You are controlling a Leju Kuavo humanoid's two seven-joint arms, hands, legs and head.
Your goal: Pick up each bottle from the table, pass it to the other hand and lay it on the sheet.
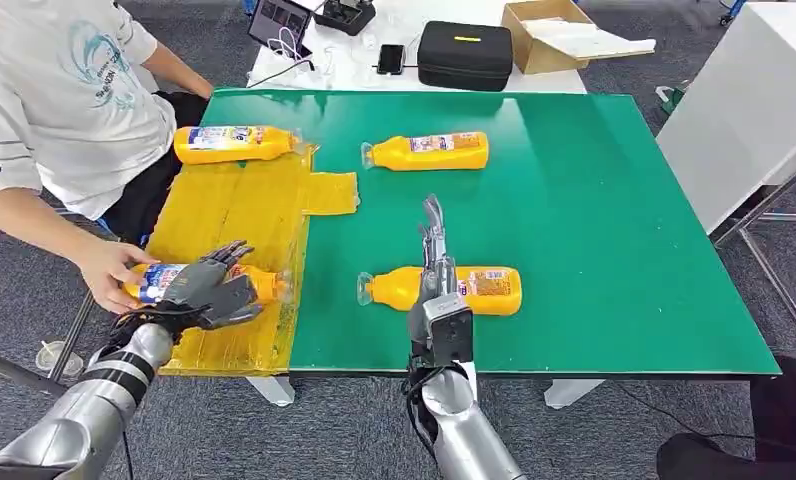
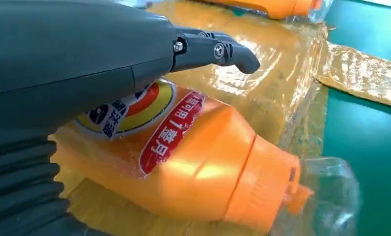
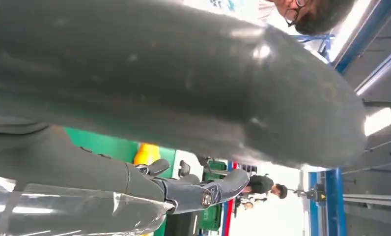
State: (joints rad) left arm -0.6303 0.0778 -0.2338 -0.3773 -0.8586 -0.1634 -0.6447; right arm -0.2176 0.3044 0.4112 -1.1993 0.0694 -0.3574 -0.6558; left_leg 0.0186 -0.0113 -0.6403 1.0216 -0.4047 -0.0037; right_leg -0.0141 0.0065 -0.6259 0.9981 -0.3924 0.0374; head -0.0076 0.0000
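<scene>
Resting on glossy crinkled sheet (image 1: 236, 215): smooth orange bottle (image 1: 164, 281)

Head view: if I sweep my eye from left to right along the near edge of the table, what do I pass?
A person's hand → the robot's left hand over a bottle on the yellow sheet → another bottle lying on the green table, with the right hand raised in front of it.

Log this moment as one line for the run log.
left hand: on bottle lying on sheet | person's hand: at its base | right hand: over near bottle on table, holding nothing
</scene>
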